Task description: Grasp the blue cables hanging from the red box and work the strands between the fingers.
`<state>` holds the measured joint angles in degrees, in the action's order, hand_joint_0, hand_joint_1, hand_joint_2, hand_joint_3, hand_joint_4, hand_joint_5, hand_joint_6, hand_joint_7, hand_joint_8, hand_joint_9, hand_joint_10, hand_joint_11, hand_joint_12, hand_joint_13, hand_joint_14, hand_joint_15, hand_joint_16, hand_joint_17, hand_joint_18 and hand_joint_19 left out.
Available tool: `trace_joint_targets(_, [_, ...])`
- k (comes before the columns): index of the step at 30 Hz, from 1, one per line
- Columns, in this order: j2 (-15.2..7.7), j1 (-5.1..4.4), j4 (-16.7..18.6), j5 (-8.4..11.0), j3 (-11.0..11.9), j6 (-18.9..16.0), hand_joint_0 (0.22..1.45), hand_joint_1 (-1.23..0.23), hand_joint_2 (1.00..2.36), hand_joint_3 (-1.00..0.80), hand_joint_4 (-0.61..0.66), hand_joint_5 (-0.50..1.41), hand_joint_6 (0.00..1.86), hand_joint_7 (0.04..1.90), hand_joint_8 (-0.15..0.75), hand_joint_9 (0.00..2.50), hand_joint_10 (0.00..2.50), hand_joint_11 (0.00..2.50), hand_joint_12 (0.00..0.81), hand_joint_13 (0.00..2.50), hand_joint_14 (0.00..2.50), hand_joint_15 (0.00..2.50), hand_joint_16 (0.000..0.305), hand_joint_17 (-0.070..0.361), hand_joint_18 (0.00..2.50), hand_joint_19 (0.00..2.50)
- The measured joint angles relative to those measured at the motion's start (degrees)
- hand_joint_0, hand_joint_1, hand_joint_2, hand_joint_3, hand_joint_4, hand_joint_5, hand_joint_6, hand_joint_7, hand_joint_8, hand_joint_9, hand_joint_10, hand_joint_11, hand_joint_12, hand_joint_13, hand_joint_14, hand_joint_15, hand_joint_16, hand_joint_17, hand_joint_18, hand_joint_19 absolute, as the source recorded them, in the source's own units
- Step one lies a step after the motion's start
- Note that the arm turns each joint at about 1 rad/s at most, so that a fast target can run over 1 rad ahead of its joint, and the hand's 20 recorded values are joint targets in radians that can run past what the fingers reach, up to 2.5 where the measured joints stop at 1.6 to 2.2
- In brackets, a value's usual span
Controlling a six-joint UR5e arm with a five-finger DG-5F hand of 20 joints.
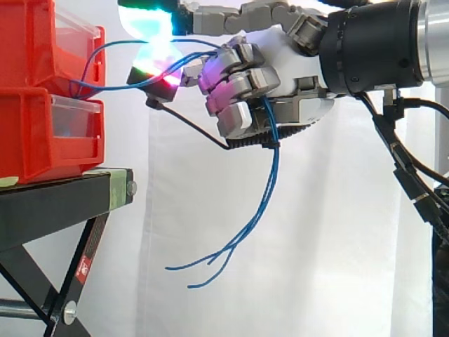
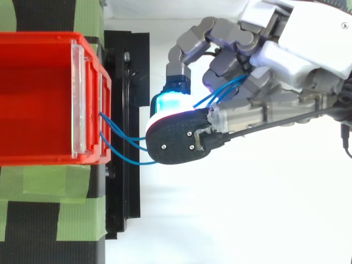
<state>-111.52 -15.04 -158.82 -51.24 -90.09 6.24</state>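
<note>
Several thin blue cables (image 1: 268,179), ends splayed

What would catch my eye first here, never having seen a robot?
Most striking is the big grey robot hand at upper right in the side view, its fingertips glowing, curled round thin blue cables. They run from the red bins on the black stand at left, through its grasp, and dangle loose below it.
</note>
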Motion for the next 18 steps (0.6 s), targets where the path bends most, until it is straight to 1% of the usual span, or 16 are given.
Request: trace_joint_targets(18, [0.00, -0.01, 0.00, 0.00, 0.00, 0.00, 0.91, -0.70, 1.04, 0.22, 0.20, 0.09, 1.41, 0.96, 0.491, 1.85, 2.50, 2.50, 0.681, 1.97, 2.50, 1.63, 0.225, 0.168, 2.50, 0.87])
